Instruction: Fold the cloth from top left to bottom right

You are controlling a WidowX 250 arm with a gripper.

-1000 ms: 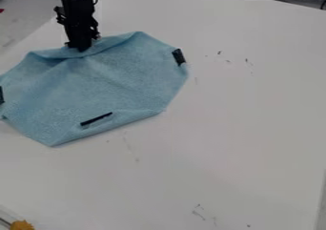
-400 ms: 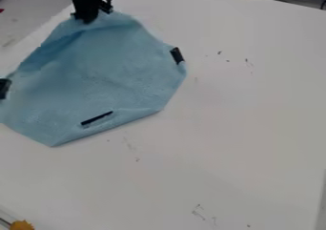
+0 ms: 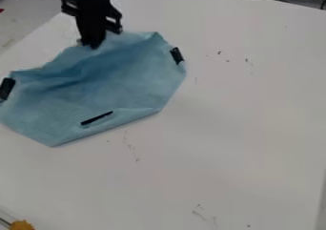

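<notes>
Camera view: my black fingers (image 3: 94, 43) hang down at the upper left, closed on the top edge of a light blue cloth (image 3: 108, 88). The cloth spreads over the upper left part of a white surface (image 3: 242, 129), its middle creased and sagging. A black patch marks its left edge (image 3: 7, 88) and another its right (image 3: 176, 56); a thin black strip (image 3: 96, 118) lies near its bottom edge. An orange-yellow object (image 3: 22, 225) shows at the bottom left corner.

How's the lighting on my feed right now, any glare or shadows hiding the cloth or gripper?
Camera view: soft, fairly even light and no harsh glare on the white table; darker shading in the folds of the blue cloth, nearest the gripper, but its outline stays readable; the gripper is so dark that its details merge.
</notes>
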